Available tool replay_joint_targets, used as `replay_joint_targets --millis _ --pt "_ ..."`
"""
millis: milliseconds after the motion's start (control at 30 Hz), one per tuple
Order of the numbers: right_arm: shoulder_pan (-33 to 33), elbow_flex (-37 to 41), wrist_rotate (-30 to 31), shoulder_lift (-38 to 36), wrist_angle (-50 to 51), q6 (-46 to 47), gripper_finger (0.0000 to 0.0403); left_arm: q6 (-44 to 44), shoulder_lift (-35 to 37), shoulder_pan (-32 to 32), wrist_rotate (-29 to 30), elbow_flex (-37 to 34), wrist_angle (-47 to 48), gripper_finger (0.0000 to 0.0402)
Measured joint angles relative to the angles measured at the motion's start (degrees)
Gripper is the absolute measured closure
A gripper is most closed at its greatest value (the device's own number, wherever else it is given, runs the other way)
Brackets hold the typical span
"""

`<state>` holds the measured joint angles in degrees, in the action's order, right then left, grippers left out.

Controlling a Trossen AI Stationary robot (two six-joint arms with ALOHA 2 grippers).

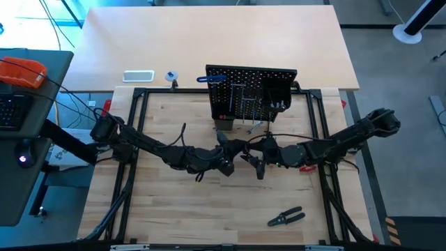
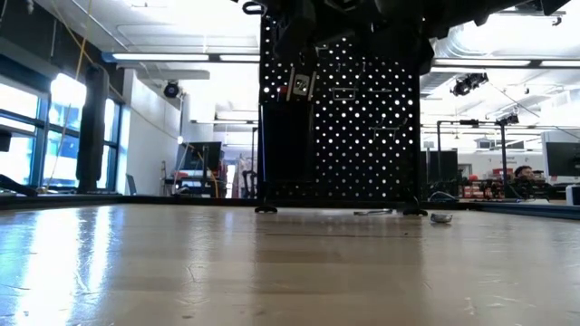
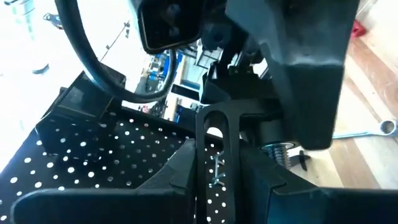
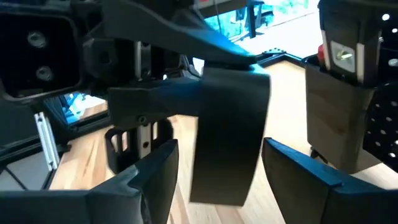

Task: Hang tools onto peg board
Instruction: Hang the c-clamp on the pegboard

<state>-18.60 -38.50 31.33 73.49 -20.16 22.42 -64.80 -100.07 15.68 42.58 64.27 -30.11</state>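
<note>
Left gripper [image 1: 226, 166] clenches the stiff, light black tool [image 3: 217, 149] by its handle; right gripper [image 1: 256, 164] is released, fingers spread beside it.

In the low view the peg board [image 2: 344, 127] ran off the top edge, behind both grippers; tools [image 1: 244, 104] hanging on it were too small to tell apart

Wooden table [image 1: 174, 216], upright peg board [image 1: 251, 90], black-handled pliers [image 1: 286, 217], silver wrench [image 3: 367, 131] lying flat
</note>
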Motion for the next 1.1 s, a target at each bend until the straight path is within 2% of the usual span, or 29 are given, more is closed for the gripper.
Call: replay_joint_targets --millis 200,533,733,967,1100 --pt "1.0 0.0 -1.0 0.0 -0.6 0.0 0.0199 0.6 0.0 0.0 -1.3 0.0 0.6 0.0335" --pt "1.0 0.0 -1.9 0.0 -0.6 0.7 0.0306 0.3 -0.1 0.0 -1.5 -0.1 0.3 0.0335" --pt "1.0 -0.1 -1.4 0.0 -0.2 0.4 0.0306 0.1 -0.1 0.0 -1.5 -0.2 0.3 0.0334" --pt "1.0 -0.1 0.9 0.0 0.6 -2.8 0.0306 0.6 -0.1 0.0 0.7 -0.2 0.1 0.0274" --pt "1.0 -0.1 2.0 -0.1 1.0 -3.0 0.0306 0.9 0.2 0.1 1.5 -0.2 0.2 0.0255"
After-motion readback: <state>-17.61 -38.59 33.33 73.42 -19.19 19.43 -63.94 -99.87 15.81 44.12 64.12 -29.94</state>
